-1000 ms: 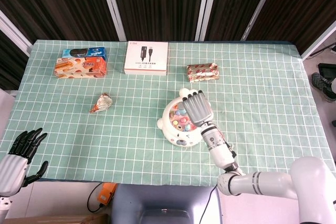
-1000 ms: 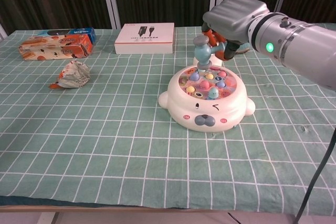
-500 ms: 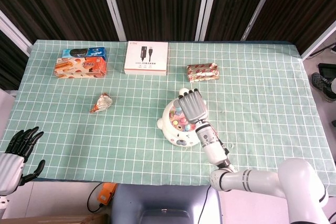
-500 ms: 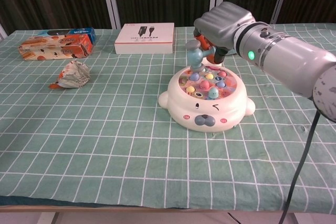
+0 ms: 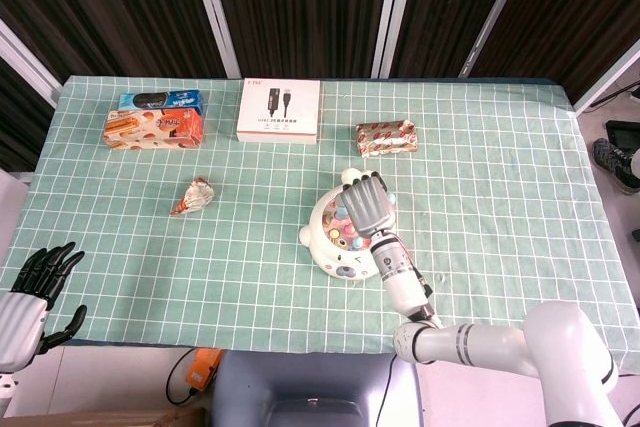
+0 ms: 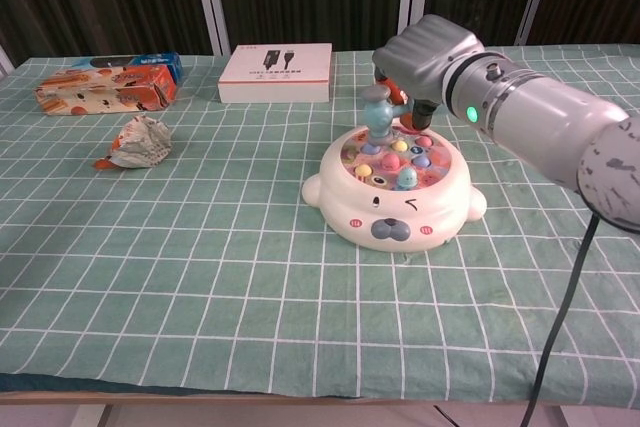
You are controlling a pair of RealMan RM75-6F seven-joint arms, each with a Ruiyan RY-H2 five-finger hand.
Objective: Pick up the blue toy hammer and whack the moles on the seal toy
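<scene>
The white seal toy (image 6: 392,205) (image 5: 330,247) with coloured moles on top sits near the table's middle. My right hand (image 6: 425,54) (image 5: 366,205) hovers over its far side and grips the blue toy hammer (image 6: 379,114). The hammer's head points down and touches the far-left moles. In the head view the hand hides the hammer. My left hand (image 5: 40,282) hangs open off the table's near-left corner, holding nothing.
A crumpled wrapper (image 6: 137,141) lies left of the seal. Snack boxes (image 6: 105,85) and a white cable box (image 6: 276,73) stand along the far edge. A red snack pack (image 5: 386,137) lies behind the seal.
My right hand shifted slightly and lowered the hammer head onto the far-left moles. The left hand stayed almost still beside the table.
</scene>
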